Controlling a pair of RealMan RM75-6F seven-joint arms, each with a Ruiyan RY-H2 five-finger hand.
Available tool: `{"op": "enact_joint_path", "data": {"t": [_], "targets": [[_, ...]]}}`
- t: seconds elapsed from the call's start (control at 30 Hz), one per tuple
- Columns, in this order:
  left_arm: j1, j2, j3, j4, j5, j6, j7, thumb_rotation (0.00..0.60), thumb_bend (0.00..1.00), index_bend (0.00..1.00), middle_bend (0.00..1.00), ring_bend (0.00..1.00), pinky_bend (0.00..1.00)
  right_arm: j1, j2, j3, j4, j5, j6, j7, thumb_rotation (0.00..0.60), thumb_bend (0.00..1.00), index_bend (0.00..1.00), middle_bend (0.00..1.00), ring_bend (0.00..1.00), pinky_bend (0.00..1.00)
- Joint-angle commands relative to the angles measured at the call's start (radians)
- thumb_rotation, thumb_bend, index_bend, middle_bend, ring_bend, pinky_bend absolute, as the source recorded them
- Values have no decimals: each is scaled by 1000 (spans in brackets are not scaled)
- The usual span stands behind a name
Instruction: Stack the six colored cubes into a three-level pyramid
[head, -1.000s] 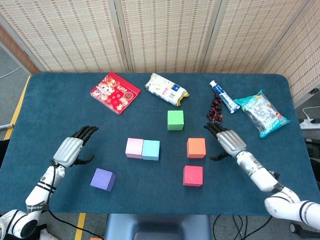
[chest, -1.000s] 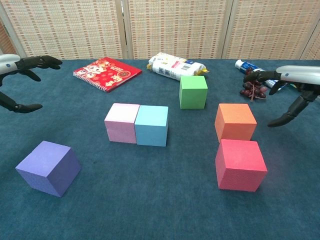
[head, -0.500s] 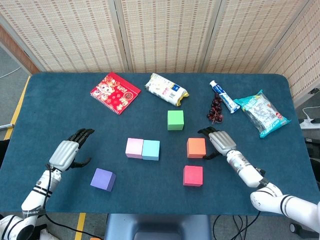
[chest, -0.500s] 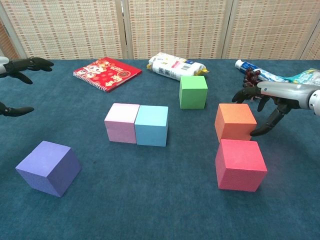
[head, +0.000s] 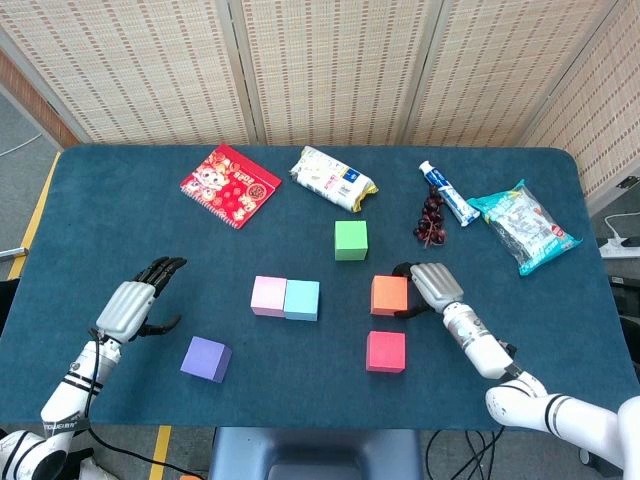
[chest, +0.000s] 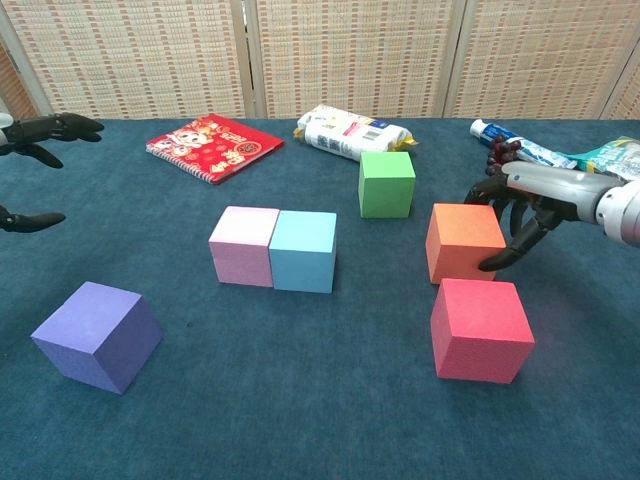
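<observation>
Cubes lie unstacked on the blue counter (head: 100, 200): the pink cube (head: 268, 296) touches the light blue cube (head: 302, 299) at the centre, the green cube (head: 351, 240) is at 2 o'clock of them, the purple cube (head: 206, 358) at 8 o'clock, the red cube (head: 386, 351) at 4 o'clock. The right hand (head: 430, 287) presses its fingers (chest: 508, 252) on the right side of the orange cube (head: 389, 295), just above the red one. The left hand (head: 133, 306) hovers at 9 o'clock, fingers apart, holding nothing.
</observation>
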Motion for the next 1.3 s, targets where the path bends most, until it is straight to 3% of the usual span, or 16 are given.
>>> {"op": "enact_joint_path", "data": {"t": [0.03, 0.27, 0.47, 0.87, 1.3], "targets": [[3, 3, -1, -1, 2, 3, -3, 600, 341, 36, 68, 5, 188, 8, 13, 18, -40, 0, 8, 2, 600, 233, 660, 520, 525, 590], [11, 11, -7, -9, 10, 20, -6, 600, 341, 30, 68, 4, 188, 70, 59, 47, -145, 49, -89, -17, 600, 239, 637, 522, 515, 590], [17, 17, -7, -10, 18, 28, -12, 600, 341, 25, 67, 2, 188, 136, 29, 61, -143, 138, -154, -88, 600, 239, 619, 522, 504, 590], [33, 14, -1, 14, 31, 41, -48, 600, 341, 23, 65, 0, 186, 191, -50, 44, -115, 258, -130, -219, 600, 239, 614, 522, 499, 590], [37, 7, -1, 37, 41, 42, -75, 600, 342, 19, 61, 0, 186, 215, -109, 43, -74, 283, -93, -265, 600, 239, 600, 522, 490, 581]]}}
